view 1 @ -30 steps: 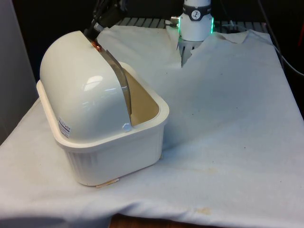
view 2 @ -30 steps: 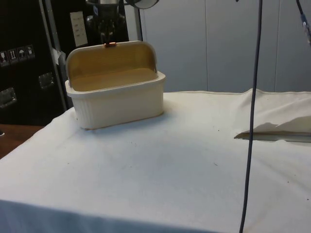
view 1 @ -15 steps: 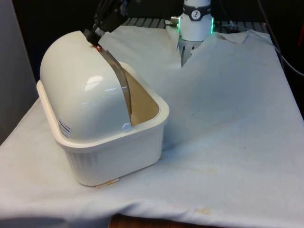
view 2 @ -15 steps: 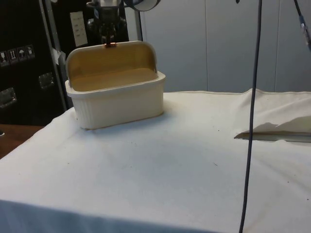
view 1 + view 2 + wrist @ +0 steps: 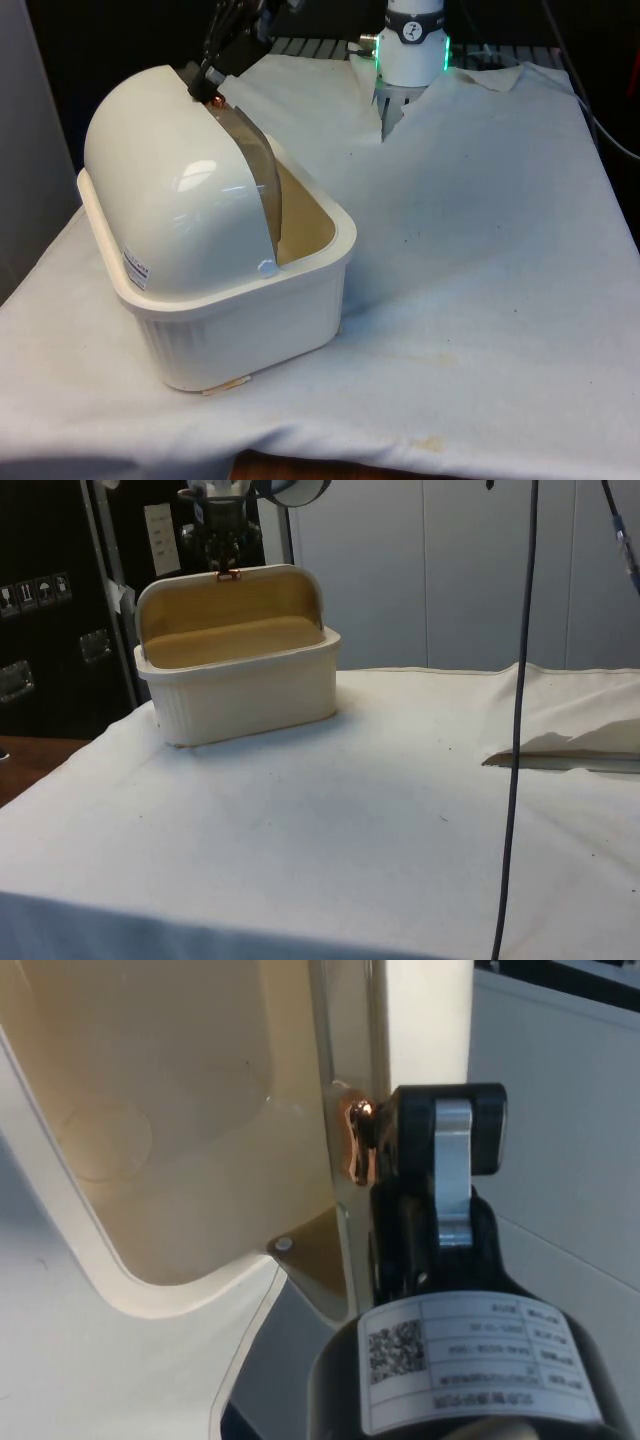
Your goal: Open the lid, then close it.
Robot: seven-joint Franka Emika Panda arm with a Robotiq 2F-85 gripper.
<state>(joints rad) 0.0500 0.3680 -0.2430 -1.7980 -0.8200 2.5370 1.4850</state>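
white cloth over the whole table, creased, running from the lower edge of the front picture up to the dark band at its top; in the side picture, spread across the lower two thirds of the frame.

cream plastic bread box next, at centre left of the front picture, back and one end turned to that camera; in the side picture, at upper left, open front showing, ribbed lower wall sitting on the cloth. tan inside, visible through the opening.

domed cream hood over the box, clear lid rolled back under it, most of the way open, clear curved edge standing up along the opening; in the side picture, arched over the tan interior.

black gripper at upper left of the front picture, right at the lid's top edge; in the side picture, at the top of the frame just above the lid's crest. one black finger with a metal pad plain in the wrist picture, pressed up against the lid's rim. cannot tell whether closed on anything or parted.

small copper knob on the lid's rim, touching that finger; in the side picture, a tiny copper spot at the lid's crest.
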